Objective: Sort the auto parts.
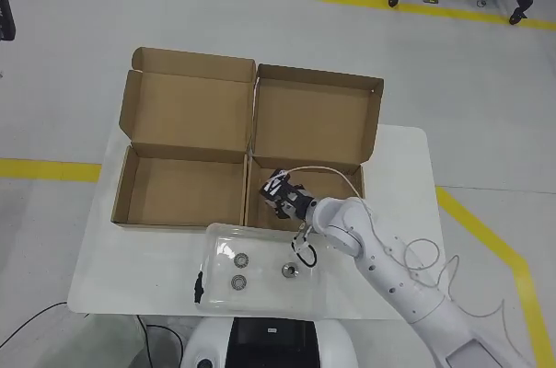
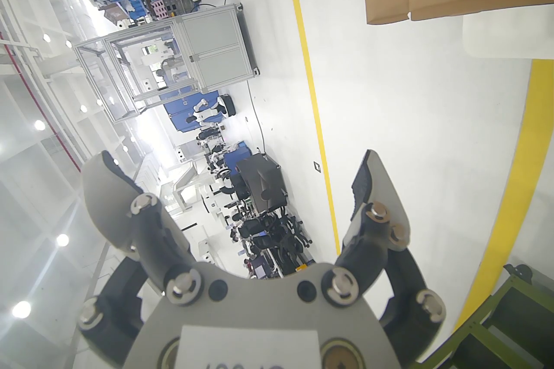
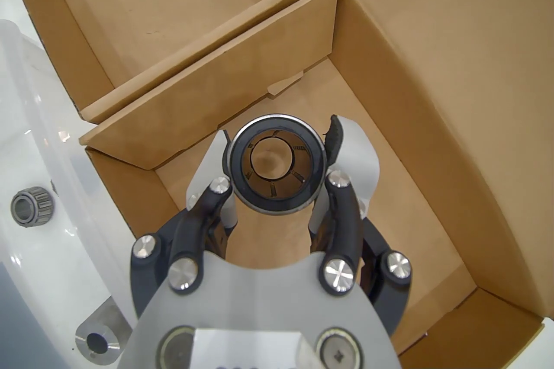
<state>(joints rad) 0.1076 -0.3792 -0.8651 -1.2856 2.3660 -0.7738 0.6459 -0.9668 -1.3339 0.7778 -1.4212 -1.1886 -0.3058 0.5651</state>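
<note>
1. The layout was given by the top view: the right box [image 1: 344,191], its lid open, was set touching a left box [image 1: 181,191] on a white table [image 1: 402,175]. A clear tray [image 1: 260,241] lay just beside the right box's near wall.
2. Finer detail was supplied by the right wrist view. There the right gripper [image 3: 281,139] was seen clenched on a bearing ring [image 3: 277,124], held over the right box's floor near the wall facing the left box.
3. The ring was seen as a hollow steel sleeve with a dark outer face. Short slots were set around its inner wall, and cardboard was visible through its bore.
4. Three small round parts [image 1: 240,259] lay in the tray. One was shown closer by the right wrist view as a ribbed roller bearing [image 3: 32,208].
5. The left gripper [image 2: 236,167] was spread wide with nothing between its fingers.
6. White labels on both gripper bodies were cut off and could not be read.
</note>
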